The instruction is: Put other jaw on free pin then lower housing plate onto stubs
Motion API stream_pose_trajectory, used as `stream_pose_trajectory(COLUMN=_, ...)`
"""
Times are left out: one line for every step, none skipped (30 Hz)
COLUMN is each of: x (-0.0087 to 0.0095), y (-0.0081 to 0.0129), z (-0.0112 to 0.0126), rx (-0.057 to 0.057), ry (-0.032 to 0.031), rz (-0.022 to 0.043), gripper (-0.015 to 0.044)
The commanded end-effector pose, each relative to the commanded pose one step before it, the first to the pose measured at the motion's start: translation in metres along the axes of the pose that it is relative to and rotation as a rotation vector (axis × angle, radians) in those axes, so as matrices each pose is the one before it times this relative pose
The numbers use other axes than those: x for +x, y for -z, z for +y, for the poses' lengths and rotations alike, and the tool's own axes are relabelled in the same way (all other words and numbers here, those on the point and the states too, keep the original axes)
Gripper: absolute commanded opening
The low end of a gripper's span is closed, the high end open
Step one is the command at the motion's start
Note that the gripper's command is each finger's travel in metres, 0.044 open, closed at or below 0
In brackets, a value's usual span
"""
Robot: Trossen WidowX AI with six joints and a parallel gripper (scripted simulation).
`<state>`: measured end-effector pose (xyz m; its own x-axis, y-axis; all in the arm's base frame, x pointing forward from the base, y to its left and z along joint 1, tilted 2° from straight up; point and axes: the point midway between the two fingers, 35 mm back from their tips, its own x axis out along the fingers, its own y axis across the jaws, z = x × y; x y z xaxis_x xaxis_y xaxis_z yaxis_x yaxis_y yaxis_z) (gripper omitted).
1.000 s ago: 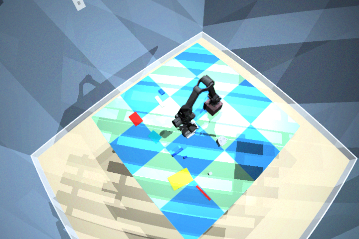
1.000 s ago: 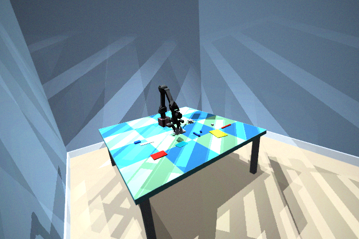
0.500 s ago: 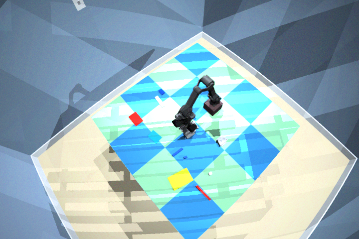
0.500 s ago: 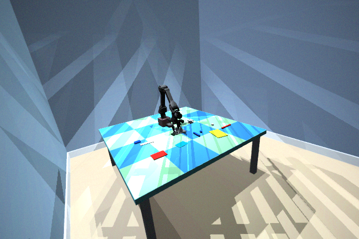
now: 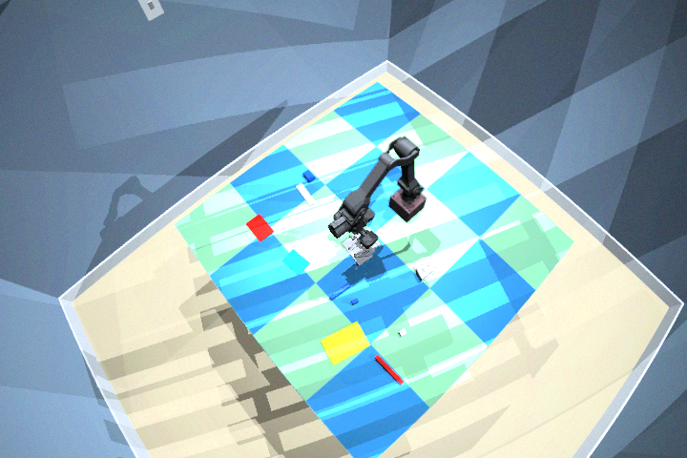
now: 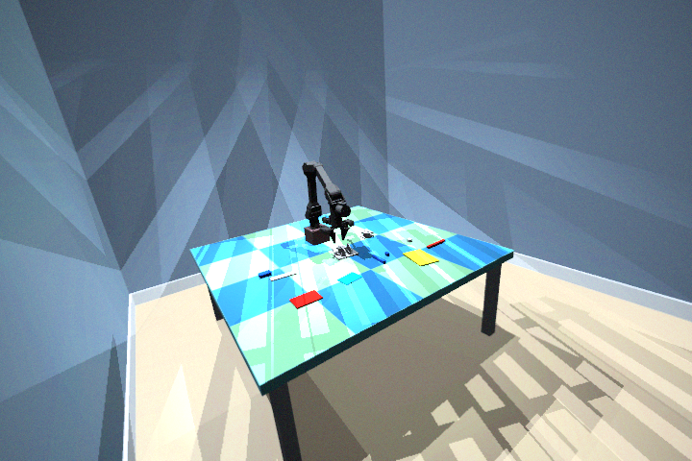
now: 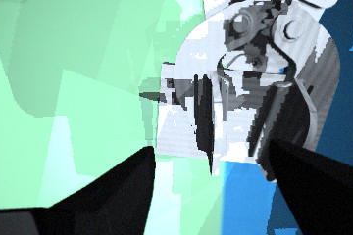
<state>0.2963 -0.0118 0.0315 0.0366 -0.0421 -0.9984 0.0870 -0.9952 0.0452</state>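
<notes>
Because both jaws appear pinned and meshed on the base [image 5: 361, 260] [image 6: 351, 254] [image 7: 181, 139], only lowering the housing plate and withdrawing the released pincer [image 5: 364, 242] [image 6: 338, 240] [image 7: 211, 152] seem left.

Gear assembly [image 5: 362, 256] [image 6: 347, 254] [image 7: 199, 49] blocks passage below end effector [image 5: 363, 243] [image 6: 338, 240] [image 7: 211, 152]

You can read no text, label, brand, number or sign in any of the three views: neither on the bench [image 5: 452, 378] [image 6: 390, 318] with its blue, green and white patterned top, nor on the black jointed robot arm [image 5: 374, 180] [image 6: 325, 181], nor on the flat yellow rectangular piece [image 5: 345, 343] [image 6: 420, 257].
</notes>
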Motion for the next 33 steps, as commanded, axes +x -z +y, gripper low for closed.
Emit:
stream_pose_trajectory(x=0.00074, y=0.00163, z=-0.01121, rx=-0.0522, ry=0.00282, rz=-0.00303, gripper=0.0329)
stream_pose_trajectory(x=-0.00041, y=0.00105, z=-0.00487, rx=-0.0223, ry=0.00095, rz=0.00018, gripper=0.0355)
stream_pose_trajectory(x=-0.00041, y=0.00108, z=-0.00487, rx=-0.0223, ry=0.00094, rz=0.00017, gripper=0.0382)
stream_pose_trajectory(x=-0.00041, y=0.00111, z=-0.00487, rx=-0.0223, ry=0.00093, rz=0.00017, gripper=0.0408)
stream_pose_trajectory(x=-0.00041, y=0.00114, z=-0.00487, rx=-0.0223, ry=0.00092, rz=0.00017, gripper=0.0434)
stream_pose_trajectory(x=-0.00041, y=0.00116, z=-0.00487, rx=-0.0223, ry=0.00092, rz=0.00016, gripper=0.0440)
stream_pose_trajectory(x=-0.00040, y=0.00119, z=-0.00487, rx=-0.0223, ry=0.00091, rz=0.00016, gripper=0.0440)
stream_pose_trajectory(x=-0.00041, y=0.00120, z=-0.00479, rx=-0.0220, ry=0.00092, rz=0.00023, gripper=0.0440)
stream_pose_trajectory(x=-0.00041, y=0.00123, z=-0.00479, rx=-0.0220, ry=0.00091, rz=0.00022, gripper=0.0440)
stream_pose_trajectory(x=-0.00041, y=0.00125, z=-0.00479, rx=-0.0220, ry=0.00090, rz=0.00022, gripper=0.0440)
stream_pose_trajectory(x=-0.00040, y=0.00128, z=-0.00479, rx=-0.0220, ry=0.00090, rz=0.00021, gripper=0.0440)
stream_pose_trajectory(x=-0.00040, y=0.00131, z=-0.00479, rx=-0.0220, ry=0.00089, rz=0.00021, gripper=0.0440)
stream_pose_trajectory(x=-0.00040, y=0.00133, z=-0.00479, rx=-0.0220, ry=0.00088, rz=0.00021, gripper=0.0440)
stream_pose_trajectory(x=-0.00040, y=0.00136, z=-0.00478, rx=-0.0220, ry=0.00087, rz=0.00020, gripper=0.0440)
stream_pose_trajectory(x=-0.00040, y=0.00139, z=-0.00478, rx=-0.0220, ry=0.00086, rz=0.00020, gripper=0.0440)
stream_pose_trajectory(x=-0.00039, y=0.00142, z=-0.00478, rx=-0.0220, ry=0.00086, rz=0.00019, gripper=0.0440)
stream_pose_trajectory(x=-0.00039, y=0.00144, z=-0.00478, rx=-0.0220, ry=0.00085, rz=0.00019, gripper=0.0440)
stream_pose_trajectory(x=-0.00037, y=0.00147, z=-0.00477, rx=-0.0219, ry=0.00080, rz=0.00009, gripper=0.0440)
stream_pose_trajectory(x=-0.00037, y=0.00149, z=-0.00477, rx=-0.0219, ry=0.00079, rz=0.00009, gripper=0.0440)
stream_pose_trajectory(x=-0.00037, y=0.00152, z=-0.00477, rx=-0.0219, ry=0.00078, rz=0.00008, gripper=0.0440)
stream_pose_trajectory(x=-0.00037, y=0.00155, z=-0.00477, rx=-0.0219, ry=0.00077, rz=0.00008, gripper=0.0440)
stream_pose_trajectory(x=-0.00036, y=0.00157, z=-0.00477, rx=-0.0219, ry=0.00076, rz=0.00007, gripper=0.0440)
stream_pose_trajectory(x=-0.00036, y=0.00160, z=-0.00476, rx=-0.0219, ry=0.00075, rz=0.00007, gripper=0.0440)
stream_pose_trajectory(x=-0.00036, y=0.00163, z=-0.00476, rx=-0.0219, ry=0.00074, rz=0.00007, gripper=0.0440)
stream_pose_trajectory(x=-0.00036, y=0.00165, z=-0.00476, rx=-0.0219, ry=0.00074, rz=0.00006, gripper=0.0440)
stream_pose_trajectory(x=-0.00036, y=0.00168, z=-0.00476, rx=-0.0219, ry=0.00073, rz=0.00006, gripper=0.0440)
stream_pose_trajectory(x=-0.00036, y=0.00171, z=-0.00475, rx=-0.0219, ry=0.00072, rz=0.00005, gripper=0.0440)
stream_pose_trajectory(x=-0.00035, y=0.00173, z=-0.00475, rx=-0.0219, ry=0.00071, rz=0.00004, gripper=0.0440)
stream_pose_trajectory(x=-0.00035, y=0.00176, z=-0.00475, rx=-0.0219, ry=0.00070, rz=0.00004, gripper=0.0440)
stream_pose_trajectory(x=-0.00035, y=0.00179, z=-0.00474, rx=-0.0219, ry=0.00070, rz=0.00003, gripper=0.0440)
stream_pose_trajectory(x=-0.00035, y=0.00181, z=-0.00474, rx=-0.0219, ry=0.00069, rz=0.00003, gripper=0.0440)
stream_pose_trajectory(x=-0.00035, y=0.00184, z=-0.00473, rx=-0.0219, ry=0.00068, rz=0.00002, gripper=0.0440)
stream_pose_trajectory(x=-0.00034, y=0.00187, z=-0.00473, rx=-0.0219, ry=0.00067, rz=0.00002, gripper=0.0440)
